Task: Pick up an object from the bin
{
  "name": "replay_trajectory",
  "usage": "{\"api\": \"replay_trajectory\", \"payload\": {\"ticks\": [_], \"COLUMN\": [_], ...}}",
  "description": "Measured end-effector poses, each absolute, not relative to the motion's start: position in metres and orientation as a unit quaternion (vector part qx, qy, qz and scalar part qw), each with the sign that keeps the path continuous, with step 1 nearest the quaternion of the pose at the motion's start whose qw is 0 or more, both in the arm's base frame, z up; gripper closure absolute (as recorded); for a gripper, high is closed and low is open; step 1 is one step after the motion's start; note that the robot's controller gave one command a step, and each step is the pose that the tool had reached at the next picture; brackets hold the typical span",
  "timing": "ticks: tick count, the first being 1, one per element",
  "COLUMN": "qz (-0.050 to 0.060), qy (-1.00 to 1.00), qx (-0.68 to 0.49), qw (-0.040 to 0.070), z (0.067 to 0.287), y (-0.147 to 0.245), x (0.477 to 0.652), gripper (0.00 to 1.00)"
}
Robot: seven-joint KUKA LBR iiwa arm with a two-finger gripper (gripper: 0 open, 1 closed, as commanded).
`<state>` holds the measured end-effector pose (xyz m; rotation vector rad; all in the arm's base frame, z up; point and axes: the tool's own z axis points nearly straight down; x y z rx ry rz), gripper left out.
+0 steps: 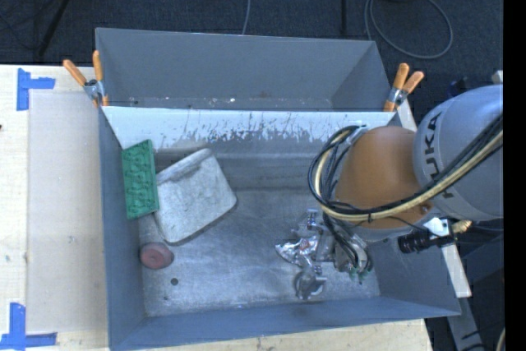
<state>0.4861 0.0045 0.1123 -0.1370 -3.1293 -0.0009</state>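
Down in the lower right of the bin (pixel 238 70), the gripper (pixel 302 263) sits low over bare grey floor, a tangle of shiny metal parts just in front of the near wall. Whether the claw is wide or narrow cannot be told from this angle, since its metal parts overlap. Right above it in the frame is the orange cover (pixel 374 168), with black cables (pixel 329 168) looping around its left side. The arm (pixel 464 152) comes in from the right edge.

All the loose things lie in the left half of the bin, well apart from the gripper. A green studded plate (pixel 140 178) rests against the left wall, tilted, with its long side running up and down the frame. Touching its right edge is a pale grey pad (pixel 195 197), flat and roughly square with rounded corners, turned at an angle. Just below the pad's lower left corner lies a small reddish-brown disc (pixel 156 256), close to the left wall. A dark speck (pixel 174 284) sits on the floor a little below and right of the disc.
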Motion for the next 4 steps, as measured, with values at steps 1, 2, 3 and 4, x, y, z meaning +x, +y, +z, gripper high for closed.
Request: {"api": "replay_trajectory", "payload": {"ticks": [1, 2, 3, 4], "qz": [0.0, 0.001, 0.0, 0.0], "qy": [-0.996, -0.997, -0.997, -1.0], "qx": [-0.092, -0.08, -0.08, -0.021], "qw": [-0.001, 0.0, 0.0, -0.004], "z": [0.071, 0.076, 0.076, 0.223], "y": [0.01, -0.03, -0.029, -0.035], "x": [0.497, 0.497, 0.497, 0.52], "gripper": [0.0, 0.0, 1.0, 1.0]}}
